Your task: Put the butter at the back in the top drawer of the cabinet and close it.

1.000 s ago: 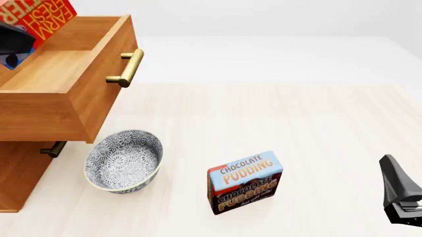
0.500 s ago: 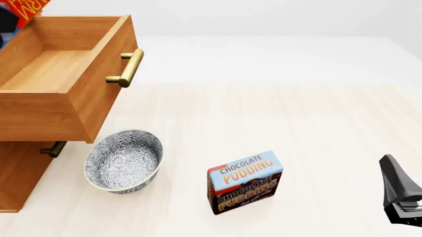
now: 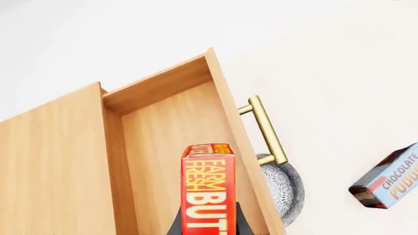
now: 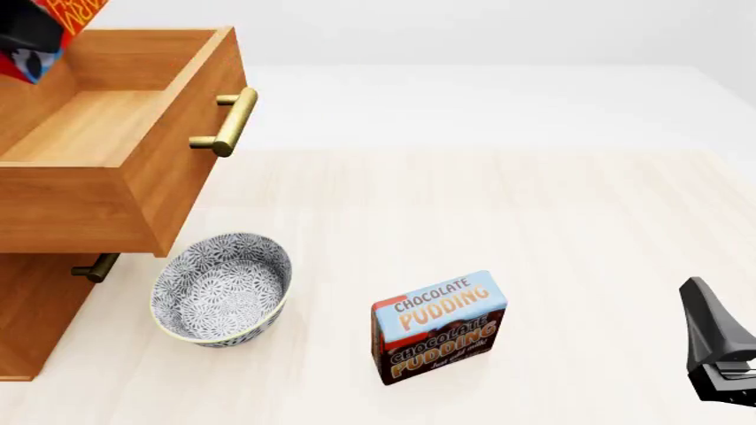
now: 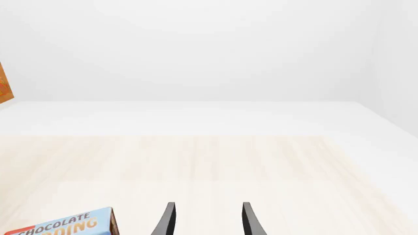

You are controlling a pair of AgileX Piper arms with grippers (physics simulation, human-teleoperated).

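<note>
The small red-orange rectangular butter box [image 3: 207, 188] with white and yellow lettering is clamped between the two dark fingers of the left gripper [image 3: 207, 223], whose jaws are narrowed onto its sides. In the left wrist view it hangs above the open top drawer [image 3: 176, 161], a light-brown wooden box with a bare floor and a brass bar handle [image 3: 267, 129] on its front. In the front view only a corner of the butter box shows, at about eleven o'clock in the picture, above the drawer's far left part; whether it touches the wood cannot be told.

The top drawer is pulled well out of the tall orange-brown wooden cabinet [image 4: 30, 310], its front panel overhanging the table. Below it a second brass handle [image 4: 92, 266] of a lower drawer peeks out.

Just beside the cabinet, toward four o'clock of the drawer front, stands a round ceramic bowl with a blue-grey flower pattern [image 4: 221, 289], partly under the drawer's overhang. Toward three o'clock from the bowl, near it but apart, a blue-brown "CHOCOLATE PUDDING" box [image 4: 438, 327] stands upright on the pale wooden table [image 4: 567, 230].

The right gripper [image 5: 205, 220] rests at about four o'clock in the front view, well apart from everything; its dark fingers [image 5: 166, 221] stand parted with nothing between them, the pudding box off to one side.
</note>
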